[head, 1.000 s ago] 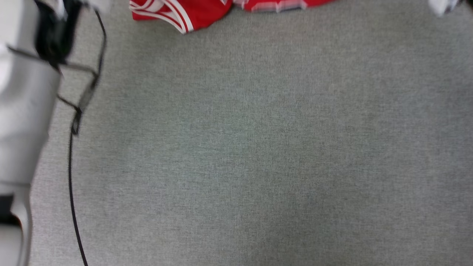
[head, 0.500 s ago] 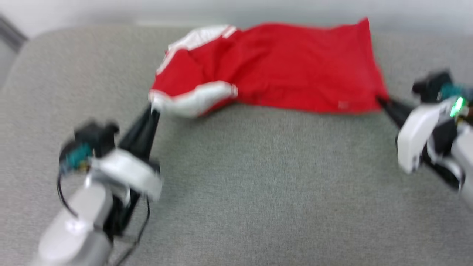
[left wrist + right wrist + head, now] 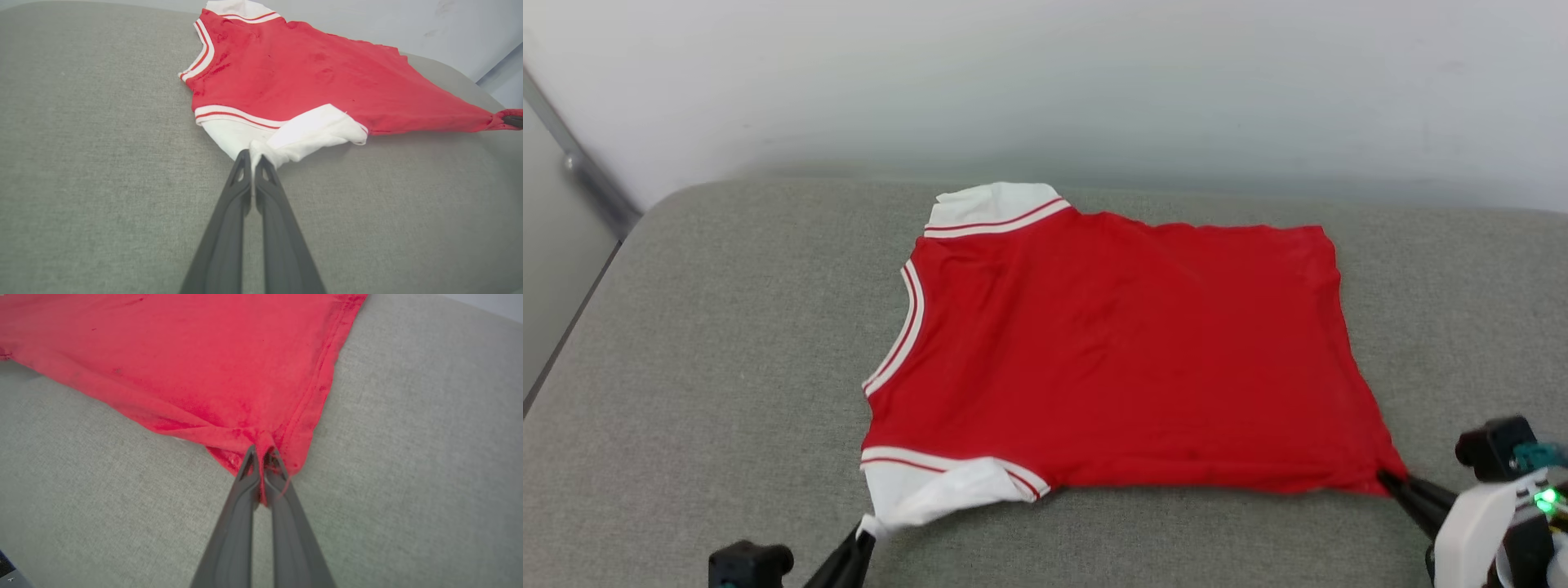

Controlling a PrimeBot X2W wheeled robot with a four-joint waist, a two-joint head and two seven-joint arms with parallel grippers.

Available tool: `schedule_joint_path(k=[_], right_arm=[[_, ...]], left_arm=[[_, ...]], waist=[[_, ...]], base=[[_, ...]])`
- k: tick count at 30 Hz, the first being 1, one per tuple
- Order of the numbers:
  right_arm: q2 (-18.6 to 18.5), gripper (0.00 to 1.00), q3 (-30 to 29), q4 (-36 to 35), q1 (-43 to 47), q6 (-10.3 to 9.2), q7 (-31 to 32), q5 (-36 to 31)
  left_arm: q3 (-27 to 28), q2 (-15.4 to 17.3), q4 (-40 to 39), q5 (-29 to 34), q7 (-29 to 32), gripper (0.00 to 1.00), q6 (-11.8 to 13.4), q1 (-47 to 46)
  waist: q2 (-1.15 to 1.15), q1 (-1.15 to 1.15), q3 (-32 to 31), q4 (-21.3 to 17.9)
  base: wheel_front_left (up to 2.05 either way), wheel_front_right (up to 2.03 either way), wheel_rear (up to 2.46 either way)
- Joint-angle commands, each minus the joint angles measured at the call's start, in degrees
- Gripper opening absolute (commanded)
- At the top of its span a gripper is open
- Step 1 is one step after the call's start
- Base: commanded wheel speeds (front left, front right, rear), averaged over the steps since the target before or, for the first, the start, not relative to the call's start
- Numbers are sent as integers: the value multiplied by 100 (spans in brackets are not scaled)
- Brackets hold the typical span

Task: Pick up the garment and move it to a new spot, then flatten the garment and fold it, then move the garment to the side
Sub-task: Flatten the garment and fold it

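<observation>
The garment (image 3: 1119,351), a red jersey with white sleeve panels and striped trim, lies spread almost flat on the grey cushioned surface (image 3: 727,343), plain side up. My left gripper (image 3: 866,527) is shut on the tip of the near white sleeve (image 3: 282,141), which is pulled to a point. My right gripper (image 3: 1388,480) is shut on the near hem corner (image 3: 261,445), bunched between its fingers. In the left wrist view the left gripper (image 3: 253,157) pinches white cloth; in the right wrist view the right gripper (image 3: 261,453) pinches red cloth. The near edge is drawn taut between them.
A pale wall (image 3: 1094,82) rises behind the surface. The surface's rounded left edge (image 3: 596,278) drops to a floor strip with a grey bar. Bare grey fabric lies left, right and in front of the jersey.
The head camera has tilted up, shifting the whole picture. The jersey, bunched and lifted half a second ago, now lies spread flat, with both grippers lower and nearer me, still holding their corners.
</observation>
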Motion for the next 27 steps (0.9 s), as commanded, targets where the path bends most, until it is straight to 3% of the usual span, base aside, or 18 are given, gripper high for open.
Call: schedule_joint_path(k=[1, 10, 17, 22, 27], right_arm=[[-29, 0, -60, -57, 187, -4, 13, -2], [53, 0, -930, -604, 1735, -4, 284, -230], [223, 0, -1609, -1159, 2629, -4, 644, -565], [373, 0, -2106, -1582, 2828, -4, 898, -806], [479, 0, -2550, -1934, 2632, -4, 1133, -966]], left_arm=[[-5, 15, -66, -46, 21, 0, 37, 136], [-59, 183, -420, -407, 213, 0, 276, 1178], [-155, 332, -510, -629, 473, 0, 245, 1554], [-105, 372, -556, -434, 314, 0, 241, 1297], [-127, 460, -471, -144, 421, 0, 42, 562]], waist=[[0, 2, -117, -16], [0, 2, -352, -55], [0, 2, -372, -56], [0, 2, -306, -48], [0, 2, -101, -45]], base=[[0, 0, 0], [0, 0, 0], [0, 0, 0], [0, 0, 0], [0, 0, 0]])
